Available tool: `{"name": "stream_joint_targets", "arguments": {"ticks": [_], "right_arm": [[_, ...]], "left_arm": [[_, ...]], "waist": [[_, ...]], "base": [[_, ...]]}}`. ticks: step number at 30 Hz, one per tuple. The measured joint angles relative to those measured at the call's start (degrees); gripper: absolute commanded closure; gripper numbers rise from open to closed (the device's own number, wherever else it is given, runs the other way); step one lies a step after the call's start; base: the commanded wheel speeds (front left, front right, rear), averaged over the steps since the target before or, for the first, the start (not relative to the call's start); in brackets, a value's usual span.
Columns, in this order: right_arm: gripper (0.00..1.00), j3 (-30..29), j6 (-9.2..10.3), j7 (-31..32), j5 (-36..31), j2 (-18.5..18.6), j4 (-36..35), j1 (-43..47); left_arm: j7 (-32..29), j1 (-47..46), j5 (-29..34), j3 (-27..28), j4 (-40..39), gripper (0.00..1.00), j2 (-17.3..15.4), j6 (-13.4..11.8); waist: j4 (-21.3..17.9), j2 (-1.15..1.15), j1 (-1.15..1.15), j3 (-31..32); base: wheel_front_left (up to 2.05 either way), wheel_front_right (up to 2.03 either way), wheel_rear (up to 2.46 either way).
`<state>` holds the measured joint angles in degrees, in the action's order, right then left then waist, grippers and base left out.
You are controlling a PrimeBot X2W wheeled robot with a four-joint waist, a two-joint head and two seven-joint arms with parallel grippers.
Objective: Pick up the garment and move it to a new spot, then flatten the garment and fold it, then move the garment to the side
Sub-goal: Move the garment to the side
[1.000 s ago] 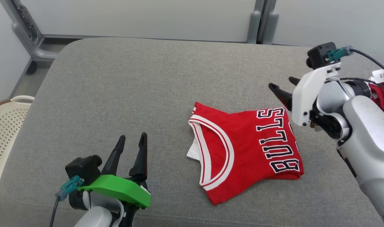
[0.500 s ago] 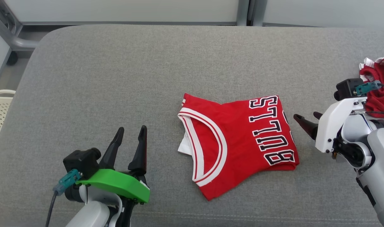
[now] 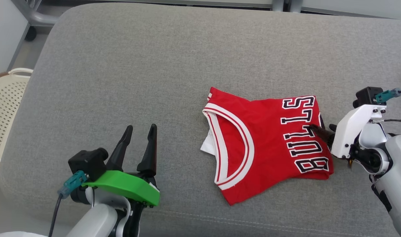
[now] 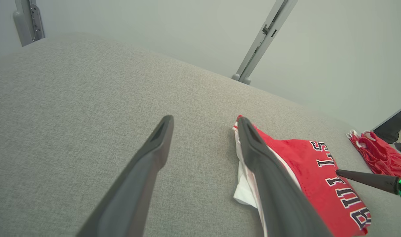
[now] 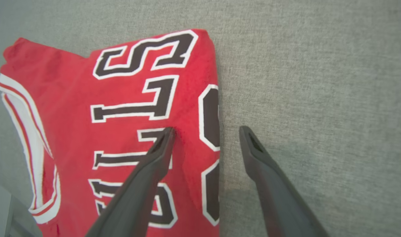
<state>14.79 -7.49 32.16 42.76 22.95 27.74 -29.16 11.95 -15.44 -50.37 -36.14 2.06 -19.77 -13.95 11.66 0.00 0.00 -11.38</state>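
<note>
The garment (image 3: 266,144) is a red jersey with black and white lettering, folded into a rough rectangle on the grey cushion (image 3: 137,65), right of centre. My right gripper (image 3: 323,128) is open and low at the jersey's right folded edge. In the right wrist view that gripper (image 5: 207,131) straddles the edge, with one fingertip (image 5: 167,133) on the lettering of the garment (image 5: 121,98) and the other over bare cushion. My left gripper (image 3: 141,128) is open at the lower left, well clear of the jersey. The left wrist view shows it (image 4: 205,121) holding nothing, with the garment (image 4: 305,164) to its right.
A cream perforated basket (image 3: 6,108) stands off the cushion's left edge. Another red cloth (image 4: 378,154) lies bunched at the cushion's far right. Grey metal frame legs (image 4: 263,36) rise behind the cushion. Bare cushion spreads to the left of and behind the jersey.
The head camera has shifted. My right gripper has come down from beyond the jersey's far right corner to its right edge, one finger now on the lettering. The left gripper has stayed put.
</note>
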Motion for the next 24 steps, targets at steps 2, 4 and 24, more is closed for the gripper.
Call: {"name": "stream_joint_targets", "arguments": {"ticks": [2, 4, 24], "right_arm": [[0.00, 0.0, -0.01, 0.0, 0.7, -0.2, 1.3, -0.6], [0.00, 0.2, 0.00, 0.5, 1.3, -0.3, 2.6, -1.0], [1.00, 5.7, -0.05, -2.0, 4.8, 0.4, 7.1, -3.3]], "left_arm": [[0.2, -0.2, 0.0, 0.0, 0.1, 0.00, 0.2, 0.2], [0.2, -0.2, 0.0, 0.0, 0.2, 0.00, 0.4, 0.4], [1.2, -0.5, 0.0, -0.3, 1.9, 0.00, 1.3, 1.1]], "waist": [[0.8, 0.00, 0.00, -0.4], [1.5, 0.00, 0.00, -0.8], [3.5, 0.00, 0.00, -0.8]], "base": [[0.00, 0.00, 0.00], [0.00, 0.00, 0.00], [0.00, 0.00, 0.00]]}}
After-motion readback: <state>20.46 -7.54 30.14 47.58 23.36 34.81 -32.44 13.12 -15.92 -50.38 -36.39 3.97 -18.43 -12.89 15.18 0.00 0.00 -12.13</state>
